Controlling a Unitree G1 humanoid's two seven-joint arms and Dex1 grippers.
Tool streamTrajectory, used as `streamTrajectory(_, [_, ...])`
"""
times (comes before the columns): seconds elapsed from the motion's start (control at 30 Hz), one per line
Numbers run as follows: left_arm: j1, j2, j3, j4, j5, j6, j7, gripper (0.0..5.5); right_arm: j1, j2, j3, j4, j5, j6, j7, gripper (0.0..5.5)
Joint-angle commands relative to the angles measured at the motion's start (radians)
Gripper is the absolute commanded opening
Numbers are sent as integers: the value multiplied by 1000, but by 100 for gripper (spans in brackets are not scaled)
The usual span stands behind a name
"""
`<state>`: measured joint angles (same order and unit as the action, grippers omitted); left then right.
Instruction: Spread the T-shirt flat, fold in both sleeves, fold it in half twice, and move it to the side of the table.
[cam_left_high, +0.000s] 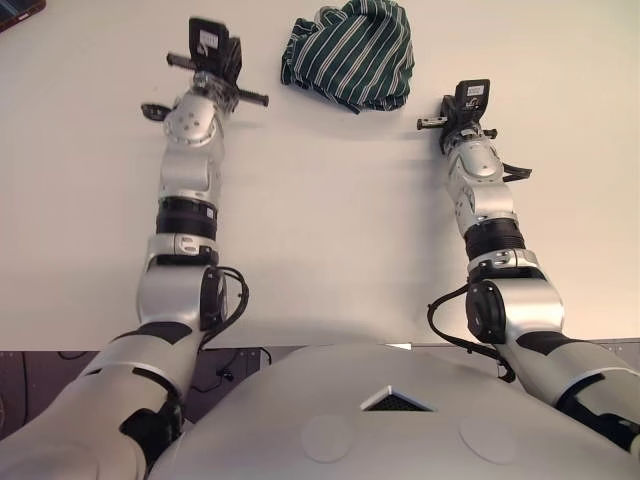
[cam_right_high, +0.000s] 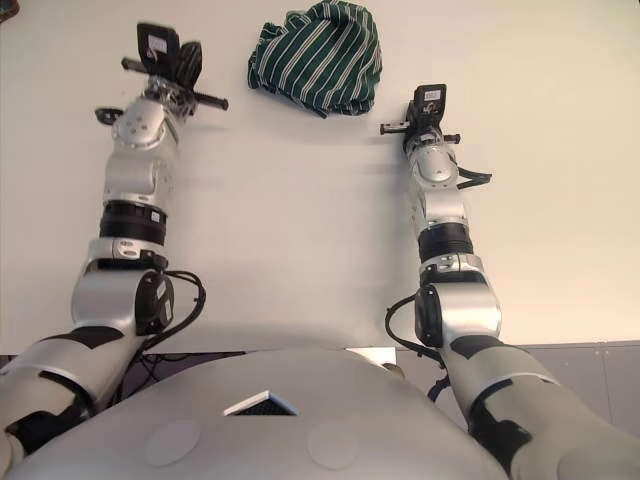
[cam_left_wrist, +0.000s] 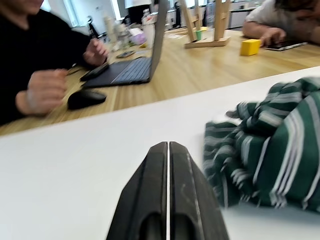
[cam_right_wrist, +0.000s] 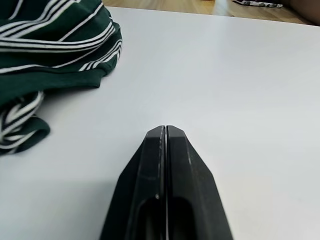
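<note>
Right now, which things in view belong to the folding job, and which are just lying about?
Job: T-shirt, crumpled on the white table; left claw and right claw, both shut and empty, flanking it.
Lying about: laptop, mouse and yellow block on the wooden table behind.

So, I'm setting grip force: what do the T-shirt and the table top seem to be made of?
T-shirt: soft fabric, probably cotton knit, matte green with white stripes; it lies crumpled in loose folds.
Table top: smooth, hard, white, possibly laminate; flat and even, with no grain.
</note>
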<state>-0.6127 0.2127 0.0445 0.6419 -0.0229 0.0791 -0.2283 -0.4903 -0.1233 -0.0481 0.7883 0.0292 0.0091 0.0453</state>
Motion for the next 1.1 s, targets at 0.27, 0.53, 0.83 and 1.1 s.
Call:
streamTrajectory(0.27, [89,-27,-27,-95,17,-4,20,0,-225,72,-18,86,95,99,199,63])
streamTrajectory(0.53, [154,-34,5,-167,3,27,64,0,-262,70,-74,109,167,259,241,200])
streamTrajectory(0.83, [187,-34,7,-193,3,31,86,0,-29,2,-92,-278,210,556,247,292])
streamTrajectory(1.1, [184,-35,-3,-190,10,29,89,0,-29,36,-80,-217,218,566,249,277])
